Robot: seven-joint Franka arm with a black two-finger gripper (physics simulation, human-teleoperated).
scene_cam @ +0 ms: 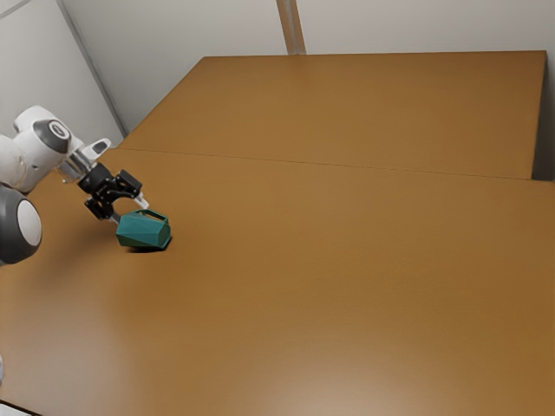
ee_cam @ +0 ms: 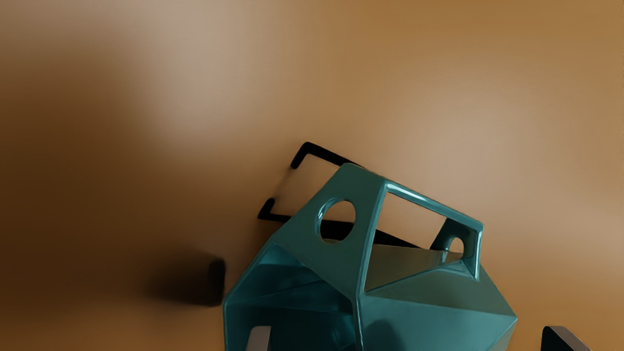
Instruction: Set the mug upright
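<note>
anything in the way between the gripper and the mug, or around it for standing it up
Nothing visible. The open gripper is right at the mug, which is tipped on its side, and I see no other object between them or beside the mug.

The exterior view looks down from well back, beside the arm (scene_cam: 35, 163). The hand's wrist view faces down close, sharing teal mug (scene_cam: 141, 230) and tabletop (scene_cam: 347, 260).

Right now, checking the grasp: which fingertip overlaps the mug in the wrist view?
The fingertip at the mug mouth; the other fingertip stands apart, past the opposite end.
</note>
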